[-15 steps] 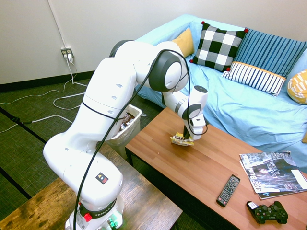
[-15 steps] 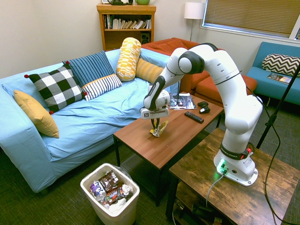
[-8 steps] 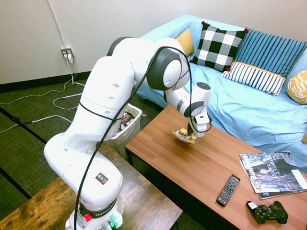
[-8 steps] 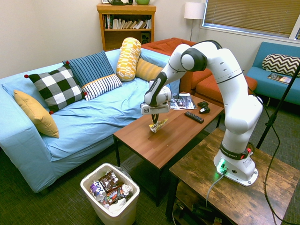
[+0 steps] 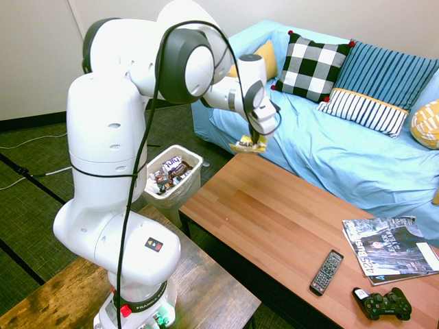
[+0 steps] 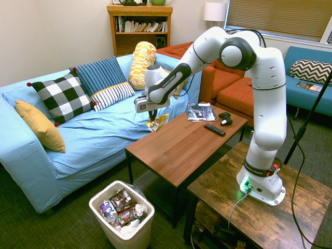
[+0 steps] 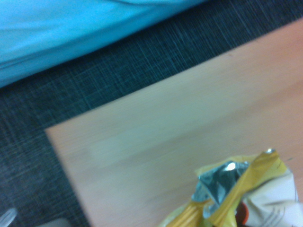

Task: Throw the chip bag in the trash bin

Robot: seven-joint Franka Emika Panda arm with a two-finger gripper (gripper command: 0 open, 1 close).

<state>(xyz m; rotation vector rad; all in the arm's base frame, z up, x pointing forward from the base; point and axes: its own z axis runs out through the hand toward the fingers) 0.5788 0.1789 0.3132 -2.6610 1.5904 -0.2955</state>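
**Chip bag aloft over the table's far corner**

Nearest in the first exterior view, at lower left: a dark rustic wooden table (image 5: 212, 288). Just beyond it, left of centre — the trash bin (image 5: 194, 179), white, standing on the dark carpet (image 5: 27, 205), already holding dark wrappers and crumpled litter; in the second exterior view seen at bottom left (image 6: 106, 225), well apart from the bag.

Right of the bin, stretching to the lower right corner: a reddish-brown coffee table (image 5: 274, 226). At its lower right end, a black remote (image 5: 326, 272), a black game controller (image 5: 381, 304) and a magazine (image 5: 387, 250), close together.

Above the table's upper left corner, clear of the wood: the gripper (image 5: 256, 142), pointing down, fingers clamped on the chip bag (image 5: 247, 145). Bag hanging below the fingers, yellow and crinkled, touching nothing else. Same in the second exterior view, near centre frame — gripper (image 6: 152, 117) with the bag (image 6: 156, 123) dangling over the table edge on the sofa side. In the wrist view, blurred: the bag (image 7: 246, 194) at lower right, yellow and white with a silvery inner fold, table corner (image 7: 142, 137) beneath it.

Farthest back, across the upper right: a sofa (image 5: 343, 151) under a light blue cover, with a black-and-white checked pillow (image 5: 312, 66) and striped cushions (image 5: 363, 110).
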